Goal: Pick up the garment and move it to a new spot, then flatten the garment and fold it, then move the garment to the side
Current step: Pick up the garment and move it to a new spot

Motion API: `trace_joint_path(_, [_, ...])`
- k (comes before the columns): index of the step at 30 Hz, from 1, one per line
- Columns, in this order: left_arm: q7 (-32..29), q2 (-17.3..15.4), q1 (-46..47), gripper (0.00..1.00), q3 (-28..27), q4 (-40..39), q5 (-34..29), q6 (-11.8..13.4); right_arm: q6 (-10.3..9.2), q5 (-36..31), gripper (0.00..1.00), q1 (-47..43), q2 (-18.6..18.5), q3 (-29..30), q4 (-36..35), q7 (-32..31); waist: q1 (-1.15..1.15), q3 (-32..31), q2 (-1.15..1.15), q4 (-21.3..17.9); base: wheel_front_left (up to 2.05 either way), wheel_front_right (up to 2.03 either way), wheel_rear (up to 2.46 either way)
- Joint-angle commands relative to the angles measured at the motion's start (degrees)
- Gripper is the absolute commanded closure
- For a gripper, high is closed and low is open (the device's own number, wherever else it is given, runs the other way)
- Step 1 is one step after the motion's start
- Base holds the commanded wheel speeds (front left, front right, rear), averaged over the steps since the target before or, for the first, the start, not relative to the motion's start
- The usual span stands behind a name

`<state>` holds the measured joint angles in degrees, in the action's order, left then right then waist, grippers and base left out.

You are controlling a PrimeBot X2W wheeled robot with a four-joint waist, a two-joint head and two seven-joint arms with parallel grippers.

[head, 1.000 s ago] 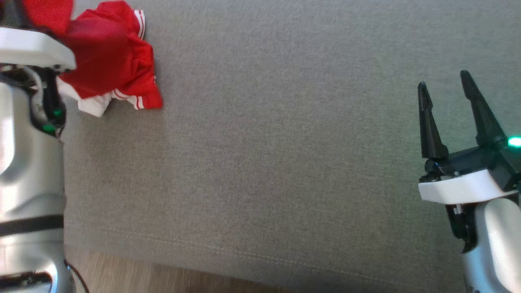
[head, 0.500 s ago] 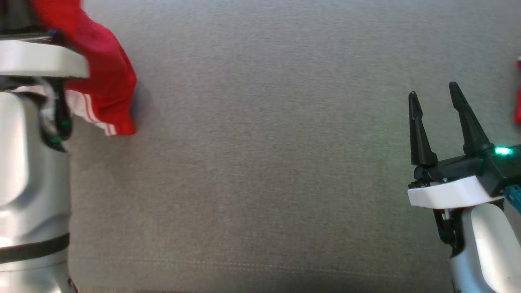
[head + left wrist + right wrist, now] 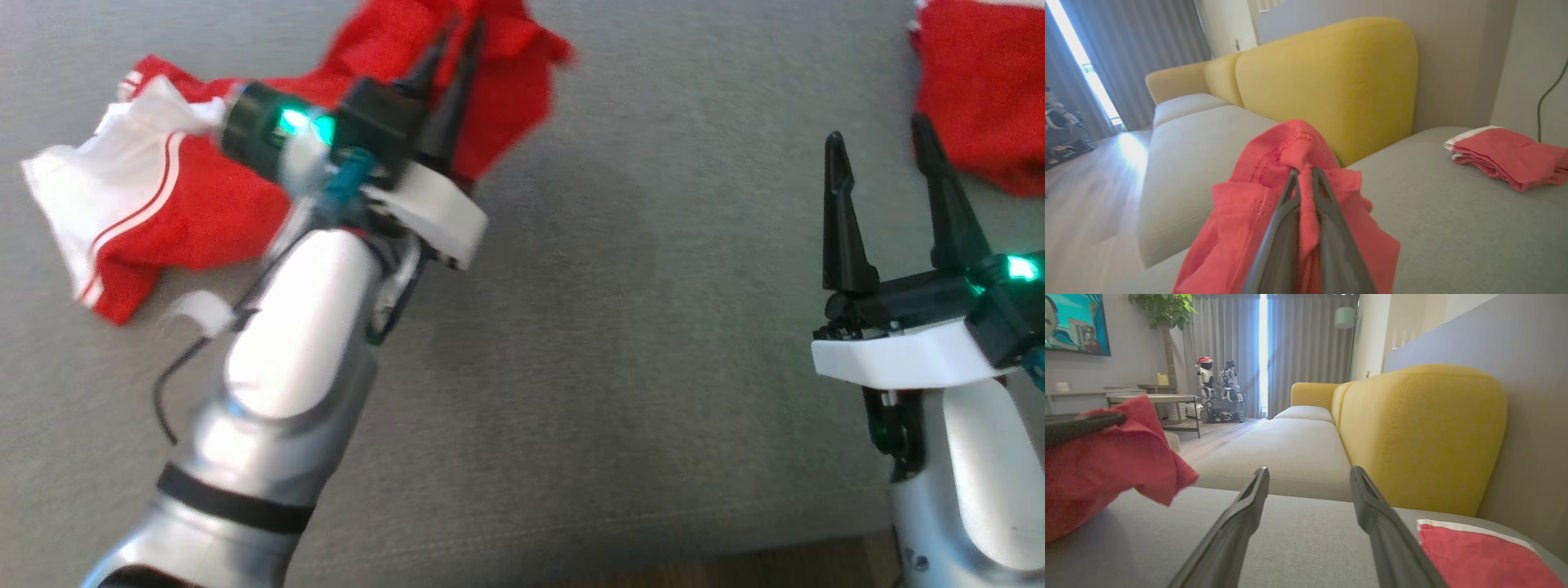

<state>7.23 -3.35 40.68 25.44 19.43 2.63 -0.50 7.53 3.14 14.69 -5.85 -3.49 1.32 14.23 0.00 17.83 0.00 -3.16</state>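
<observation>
Ok, garment (image 3: pixel 188 212) (red, white striped trim) sits bunched over the far-left part of the grey seat cushion (image 3: pixel 620 343). One red fold is pinched in the left gripper (image 3: pixel 459 37), jaws clamped together on the cloth. Pinched end is up off the cushion; white-trimmed end trails toward the cushion's left edge. Can't tell if that tail touches the cushion or hangs just above it. So long axis runs roughly left-right along the cushion, jaws at its right-hand end, bulk of the cloth behind and left of them.

Right gripper (image 3: pixel 877 131) hovers over the front-right part, jaws wide apart, nothing in them, well apart from the garment. Left arm owns the carry. Right is the free one for taking a second corner, my read.

Room: wide bare stretch of cushion between the two grippers, looks like the obvious drop zone. Limits:
- a second folded red piece (image 3: pixel 980 90) at the far-right corner, by the yellow backrest (image 3: pixel 1331 81)
- the cushion's front edge, with wood floor (image 3: pixel 775 576) just past it

Risk I'd flag: tail folding under on set-down.
</observation>
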Motion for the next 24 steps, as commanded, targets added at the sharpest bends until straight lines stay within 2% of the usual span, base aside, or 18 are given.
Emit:
trace_joint_path(1, [1.09, -0.39, 4.07, 1.00, -0.26, 0.30, 0.67, 0.26, -0.04, 0.65, 0.00, 1.47, 0.83, -1.44, -2.19, 0.56, 0.00, 2.33, 0.00, -3.81, 0.00, 0.00, 0.00])
trace_joint_path(5, [3.41, 0.40, 6.44, 1.00, 5.56, 5.68, 4.54, 2.21, -0.04, 1.21, 0.00, 2.52, 1.62, -2.02, -2.14, 0.68, 0.00, 3.49, 0.00, -7.30, 0.00, 0.00, 0.00])
trace_joint_path(9, [5.64, 0.44, 8.86, 1.00, 14.13, 7.22, 12.83, 6.71, -0.04, 1.79, 0.00, 3.09, 2.21, -2.29, -2.14, 0.74, 0.00, 3.83, 0.00, -9.59, 0.00, 0.00, 0.00])
trace_joint_path(11, [6.30, 0.45, 10.04, 1.00, 18.66, 7.90, 16.08, 8.06, -0.04, 1.93, 0.00, 3.11, 2.42, -2.20, -2.36, 0.74, 0.00, 3.96, 0.00, -10.07, 0.00, 0.00, 0.00])
trace_joint_path(12, [6.57, 0.45, 10.53, 0.91, 20.77, 8.08, 17.66, 8.46, -0.04, 1.97, 0.00, 3.06, 2.51, -2.08, -2.45, 0.75, 0.00, 3.94, 0.00, -10.14, 0.00, 0.00, 0.00])
trace_joint_path(13, [6.81, 0.45, 10.96, 0.58, 22.75, 8.16, 19.18, 8.74, -0.04, 2.02, 0.00, 2.97, 2.58, -1.91, -2.51, 0.75, 0.00, 3.87, 0.00, -10.09, 0.00, 0.00, 0.00])
trace_joint_path(14, [7.03, 0.45, 11.27, 0.00, 24.43, 8.21, 20.61, 9.21, -0.04, 2.01, 0.00, 2.85, 2.64, -1.71, -2.53, 0.75, 0.00, 3.72, 0.00, -9.92, 0.00, 0.00, 0.00])
trace_joint_path(19, [7.62, 0.46, 12.95, 0.00, 29.49, 9.19, 25.16, 11.29, -0.04, 1.89, 0.00, 2.48, 2.82, -1.16, -2.40, 0.76, 0.00, 2.55, 0.00, -7.87, 0.00, 0.00, 0.00])
trace_joint_path(24, [7.74, 0.46, 13.73, 0.00, 27.33, 7.28, 25.84, 13.85, -0.04, 1.23, 0.00, 2.03, 2.86, -0.79, -2.24, 0.76, 0.00, 0.66, 0.00, -4.45, 0.00, 0.00, 0.00])
